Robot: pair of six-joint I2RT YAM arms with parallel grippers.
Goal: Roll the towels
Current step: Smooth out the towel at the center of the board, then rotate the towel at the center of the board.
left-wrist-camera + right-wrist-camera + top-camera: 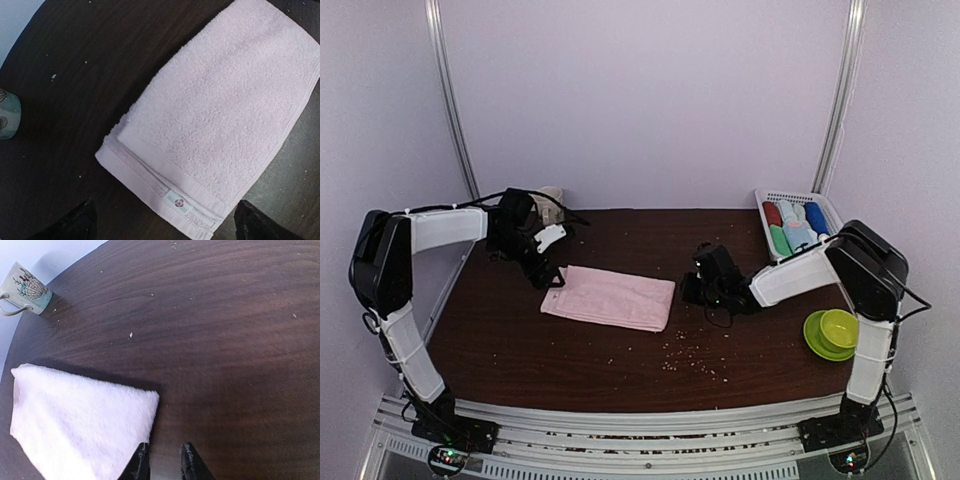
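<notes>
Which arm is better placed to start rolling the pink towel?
Left, probably. The left gripper is wide open over the towel's hemmed end; the right gripper, barely open, sits beside a corner.

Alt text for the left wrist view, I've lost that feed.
A folded pink towel lies flat on the dark table, labelled hem nearest the camera. The left gripper is open, fingertips either side of that hem; a mug peeks in at left.

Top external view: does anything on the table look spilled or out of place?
Yes: small pale crumbs are scattered on the dark wooden table, just in front of the folded pale pink terry towel, which lies flat and slightly askew, not yet rolled.
</notes>
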